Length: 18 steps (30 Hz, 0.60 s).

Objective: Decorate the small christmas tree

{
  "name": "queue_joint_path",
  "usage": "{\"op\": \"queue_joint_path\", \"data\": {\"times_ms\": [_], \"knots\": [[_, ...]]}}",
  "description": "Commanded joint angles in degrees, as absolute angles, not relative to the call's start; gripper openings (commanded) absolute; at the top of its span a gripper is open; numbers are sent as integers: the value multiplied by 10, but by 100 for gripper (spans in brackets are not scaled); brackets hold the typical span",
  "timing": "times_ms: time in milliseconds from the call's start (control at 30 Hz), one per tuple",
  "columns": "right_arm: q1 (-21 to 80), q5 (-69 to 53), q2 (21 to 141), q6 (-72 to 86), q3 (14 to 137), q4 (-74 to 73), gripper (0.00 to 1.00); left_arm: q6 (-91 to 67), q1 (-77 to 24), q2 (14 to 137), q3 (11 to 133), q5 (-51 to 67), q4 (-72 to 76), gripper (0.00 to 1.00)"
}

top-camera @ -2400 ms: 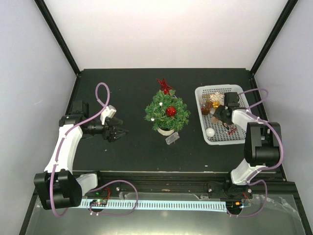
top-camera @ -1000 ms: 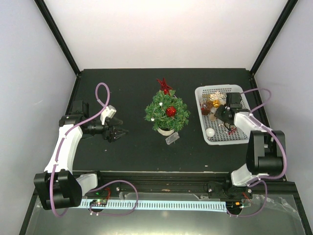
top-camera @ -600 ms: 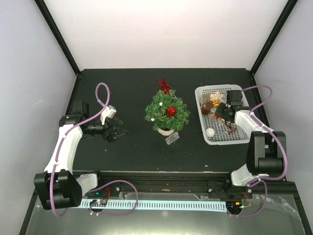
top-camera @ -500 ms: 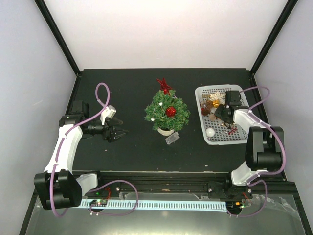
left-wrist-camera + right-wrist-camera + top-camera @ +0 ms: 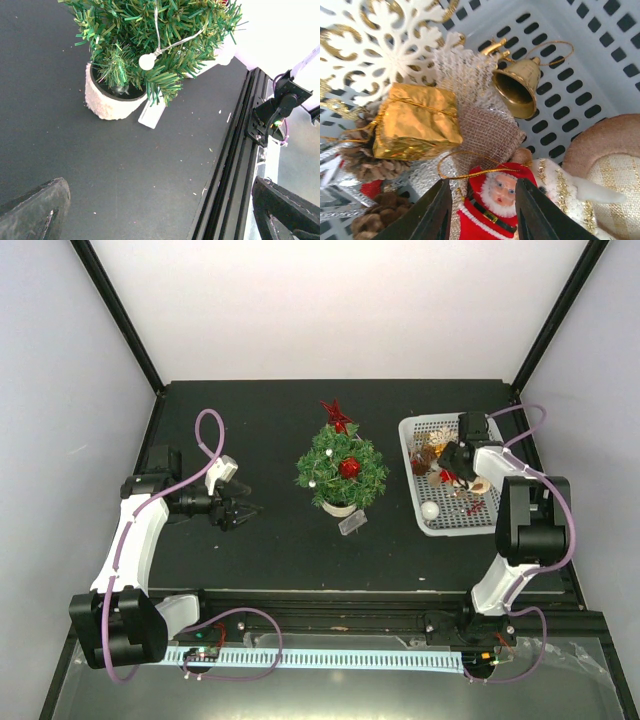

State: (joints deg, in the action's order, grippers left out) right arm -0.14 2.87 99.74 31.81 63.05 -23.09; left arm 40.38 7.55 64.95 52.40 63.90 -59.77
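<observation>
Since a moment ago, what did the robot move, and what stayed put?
The right claw slid a little toward the far end of the basket, keeping low over the ornaments. It is open with a finger on each side of the Santa, and has grabbed nothing yet. The left claw and the tree stayed as they were.

The small christmas tree (image 5: 340, 468) stands upright near the middle of the table (image 5: 260, 540). It is a bushy dark-green fir in a squat white pot (image 5: 107, 102) with a rough, fleecy surface. A red star (image 5: 335, 415) tops it (leaning slightly, it seems, though the overhead view is too small to be sure). A shiny red ball (image 5: 349, 468) sits among the branches, a white bead (image 5: 146, 61) hangs on a thin pale cord, and a pale tag (image 5: 151, 114) lies just beside the pot.
</observation>
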Motion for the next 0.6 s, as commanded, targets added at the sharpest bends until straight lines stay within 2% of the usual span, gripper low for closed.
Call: {"op": "queue_joint_path", "data": {"times_ms": [0,400,467,567], "knots": [[-5,50,1009,316,623,-228,38,423,79,648,547,653,-606,99],[-7,41,1041,313,611,-207,38,419,78,632,543,652,-602,99],[-8,37,1042,311,616,-213,34,419,78,633,543,652,-601,99],[-7,34,1034,309,613,-212,19,419,78,638,544,652,-602,99]]}}
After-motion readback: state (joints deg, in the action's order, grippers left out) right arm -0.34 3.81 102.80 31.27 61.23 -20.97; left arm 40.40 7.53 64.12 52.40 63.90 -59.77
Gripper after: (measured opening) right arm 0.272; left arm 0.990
